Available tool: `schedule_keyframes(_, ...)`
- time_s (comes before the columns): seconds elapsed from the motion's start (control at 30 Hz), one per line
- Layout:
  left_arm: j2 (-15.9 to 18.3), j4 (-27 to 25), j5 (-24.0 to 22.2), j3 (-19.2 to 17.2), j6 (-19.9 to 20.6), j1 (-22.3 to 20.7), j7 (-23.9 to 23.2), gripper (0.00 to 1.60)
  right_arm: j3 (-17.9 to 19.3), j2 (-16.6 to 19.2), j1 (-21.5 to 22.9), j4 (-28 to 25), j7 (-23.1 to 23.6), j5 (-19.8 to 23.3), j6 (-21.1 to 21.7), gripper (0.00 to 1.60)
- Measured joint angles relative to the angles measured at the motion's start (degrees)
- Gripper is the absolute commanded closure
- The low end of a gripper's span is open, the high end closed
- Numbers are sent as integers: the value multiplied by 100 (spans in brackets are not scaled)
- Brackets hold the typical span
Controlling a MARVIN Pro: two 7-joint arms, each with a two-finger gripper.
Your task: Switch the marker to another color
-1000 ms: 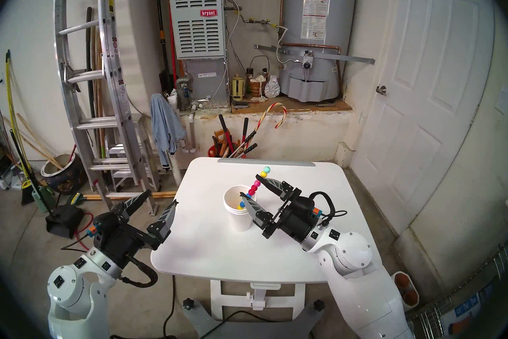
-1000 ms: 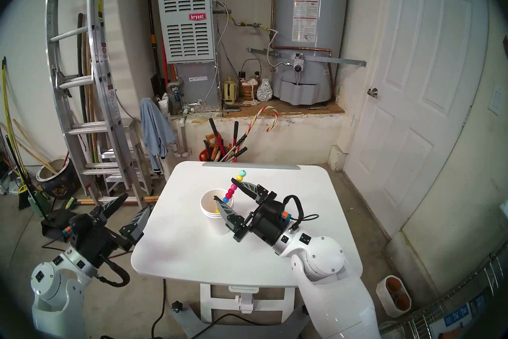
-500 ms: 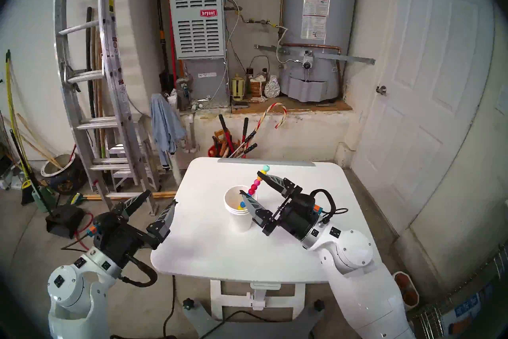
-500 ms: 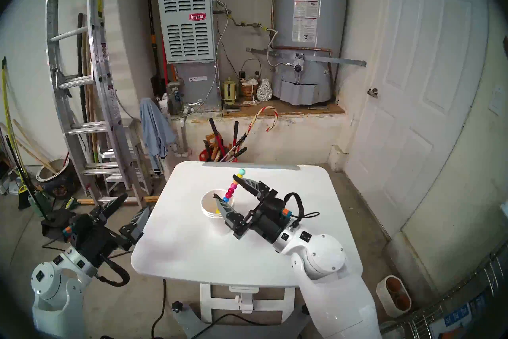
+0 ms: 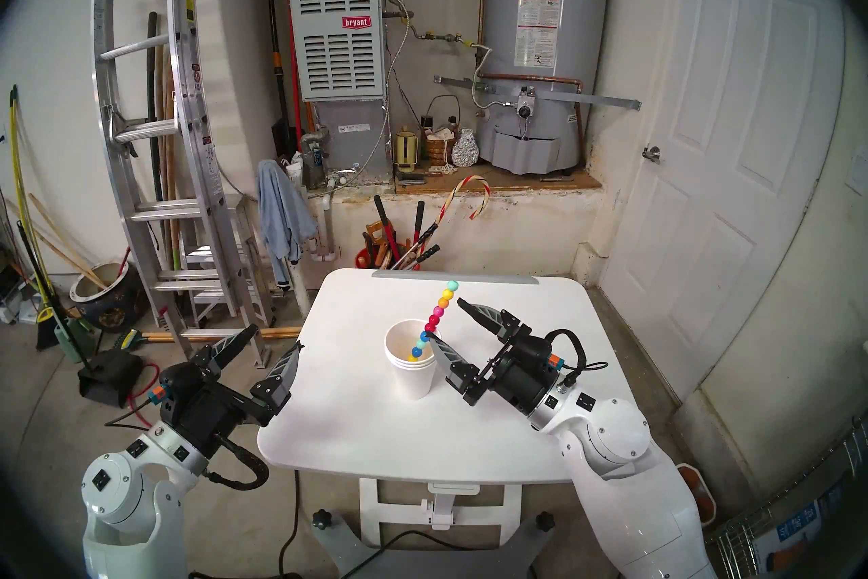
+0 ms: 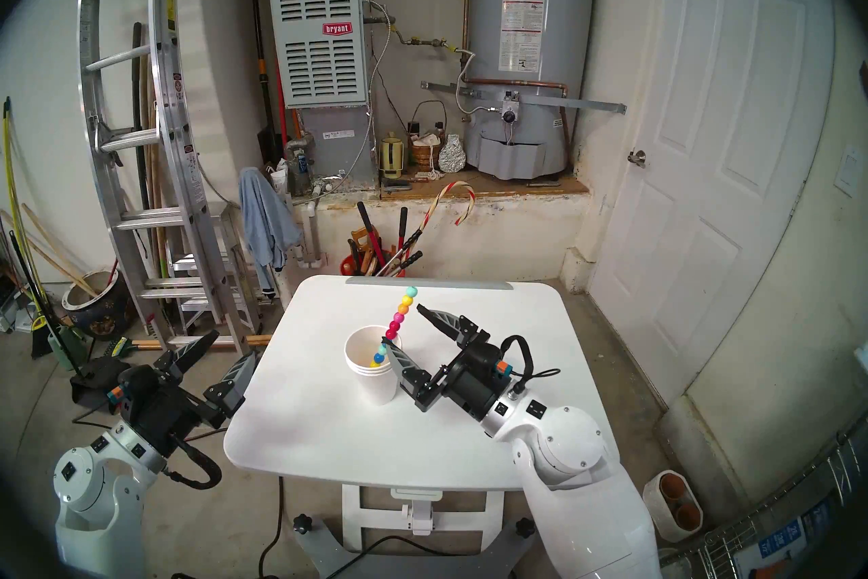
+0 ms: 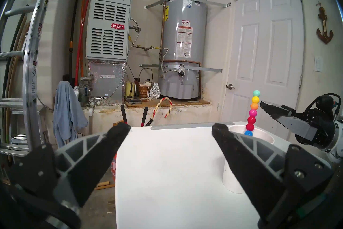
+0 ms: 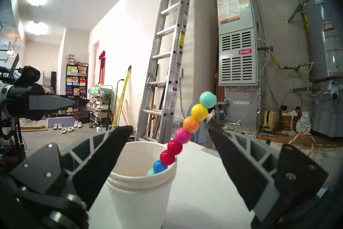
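Right wrist: glossy beaded marker (image 8: 182,133) leans in paper cup (image 8: 141,195), seemingly untouched between spread jaws.

Both head views look down from above the robot onto the counter (image 5: 422,423), nearly alike. The left wrist view sits low at the counter's left edge, facing the water heater (image 7: 183,46). The right wrist view, close behind the cup (image 8: 141,195), faces the ladder (image 8: 167,55); all share that cup.

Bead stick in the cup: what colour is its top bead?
Teal, clearest in the right wrist view: bead stick.
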Motion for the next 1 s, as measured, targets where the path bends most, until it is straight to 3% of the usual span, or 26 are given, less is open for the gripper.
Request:
schedule_keyframes(0.1,-3,3,6,5,0,-4,0,0,-14,-18,59,62,-23,-13,-21,0)
schedule_keyframes(0.13,-4,6,9,7,0,-6,1,0,-28,-29,87,95,-37,-25,-31,11)
schedule_keyframes(0.17,-5,12,14,9,0,-10,5,0,-54,-48,130,148,-61,-53,-53,40)
schedule_keyframes(0.3,-7,27,25,11,1,-22,17,0,-107,-96,241,286,-123,-153,-84,38)
schedule_keyframes(0.33,-7,31,27,11,1,-25,20,0,-117,-105,263,313,-136,-175,-88,55)
schedule_keyframes(0.4,-7,43,37,11,2,-34,29,0,-141,-131,325,378,-175,-238,-94,72)
schedule_keyframes(0.5,-7,56,50,11,2,-47,43,0,-164,-164,405,448,-222,-304,-102,53)
schedule_keyframes(0.67,-7,70,65,11,2,-62,57,0,-175,-204,501,473,-264,-352,-119,51)
schedule_keyframes(0.83,-7,80,74,11,2,-72,61,0,-187,-223,558,463,-267,-324,-127,56)
schedule_keyframes(0.87,-7,81,75,11,2,-74,61,0,-189,-225,565,460,-267,-319,-127,60)
schedule_keyframes(0.93,-7,82,77,11,2,-77,62,0,-196,-228,580,456,-263,-308,-128,82)
schedule_keyframes(1.0,-7,82,80,11,2,-80,64,0,-203,-231,598,456,-258,-305,-128,83)
